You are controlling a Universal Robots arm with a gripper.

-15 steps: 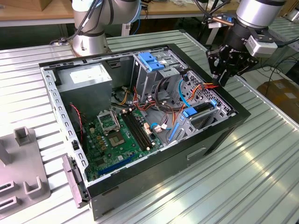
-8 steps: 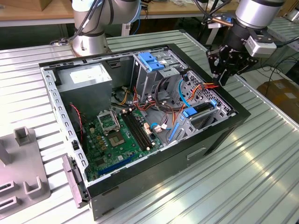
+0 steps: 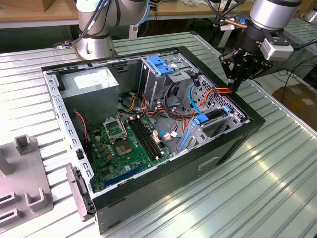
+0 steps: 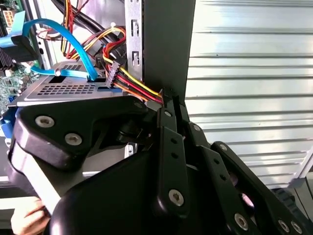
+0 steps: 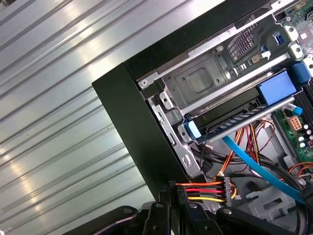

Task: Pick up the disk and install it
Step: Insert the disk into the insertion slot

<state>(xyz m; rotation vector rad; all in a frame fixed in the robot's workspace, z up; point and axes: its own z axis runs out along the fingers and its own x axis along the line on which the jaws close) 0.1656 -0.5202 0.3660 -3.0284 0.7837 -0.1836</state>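
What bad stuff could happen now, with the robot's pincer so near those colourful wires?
1. The pincer is right at the red and yellow wires. It might snag them and tug their plug loose.
2. It sits close against the case wall, so it could bump it.
3. The blue cable runs beside the disk and might get caught.

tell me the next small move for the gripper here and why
Probably ease the gripper off the case wall and across toward the disk. The disk lies tilted in its bay with its blue frame ends showing, and nothing holds it. The gripper's tip sits right at the red and yellow wires beside that wall, so a slow move seems wise to avoid snagging them.
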